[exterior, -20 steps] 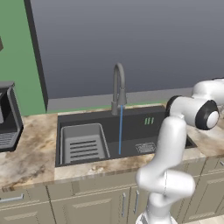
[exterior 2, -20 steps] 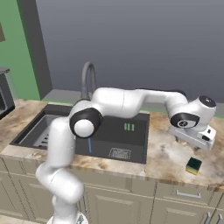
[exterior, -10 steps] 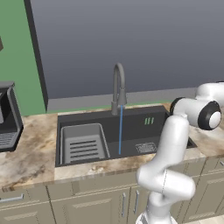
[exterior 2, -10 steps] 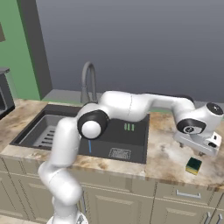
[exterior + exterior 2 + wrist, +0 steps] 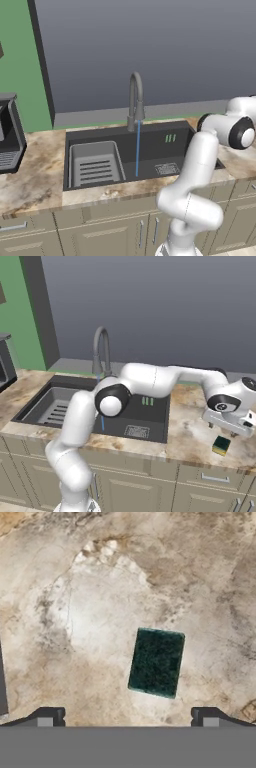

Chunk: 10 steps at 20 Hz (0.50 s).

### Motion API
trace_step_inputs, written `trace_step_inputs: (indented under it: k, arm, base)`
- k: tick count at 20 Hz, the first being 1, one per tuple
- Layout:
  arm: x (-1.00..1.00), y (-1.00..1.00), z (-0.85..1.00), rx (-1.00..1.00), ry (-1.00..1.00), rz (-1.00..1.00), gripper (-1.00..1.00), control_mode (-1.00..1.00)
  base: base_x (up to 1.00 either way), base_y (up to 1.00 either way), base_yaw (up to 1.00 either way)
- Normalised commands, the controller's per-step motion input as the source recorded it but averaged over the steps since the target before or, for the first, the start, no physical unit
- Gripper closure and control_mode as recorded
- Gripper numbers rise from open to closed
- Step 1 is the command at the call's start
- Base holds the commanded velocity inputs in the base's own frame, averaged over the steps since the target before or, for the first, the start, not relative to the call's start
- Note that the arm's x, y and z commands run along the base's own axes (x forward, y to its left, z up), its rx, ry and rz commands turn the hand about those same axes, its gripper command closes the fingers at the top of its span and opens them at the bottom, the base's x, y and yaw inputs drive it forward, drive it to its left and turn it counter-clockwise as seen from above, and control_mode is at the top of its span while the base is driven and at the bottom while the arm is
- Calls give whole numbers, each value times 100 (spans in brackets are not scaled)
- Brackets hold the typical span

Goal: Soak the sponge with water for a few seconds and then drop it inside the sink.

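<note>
The sponge (image 5: 221, 445) lies dark green side up (image 5: 156, 662) on the marble counter to the right of the sink (image 5: 150, 416). Just above it hovers my gripper (image 5: 222, 431), pointing down at the counter. Its fingertips (image 5: 47, 717) stand wide apart in the hand view, open and holding nothing, with the sponge ahead of them and nearer the right tip. The sink (image 5: 170, 150) is a dark basin. A thin blue stream of water (image 5: 138, 147) runs from the grey gooseneck faucet (image 5: 135, 100) into it.
A grey slotted rack (image 5: 95, 165) fills the sink's left half, and a square drain grate (image 5: 136, 431) lies near its front. A dark coffee machine (image 5: 7, 135) stands at the counter's far left. The counter's front edge runs close to the sponge.
The hand has sunk and shifted slightly right, closing in on the sponge on the counter. The sponge and the water stream are as before.
</note>
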Motion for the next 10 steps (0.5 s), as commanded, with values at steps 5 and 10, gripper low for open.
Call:
trace_step_inputs:
  k: [5,10]
  arm:
    - [10,-27,-32,0,1,5,-100,-100]
    - [3,-22,-6,0,0,5,-100,-100]
  base:
    - [0,0,0]
    - [0,0,0]
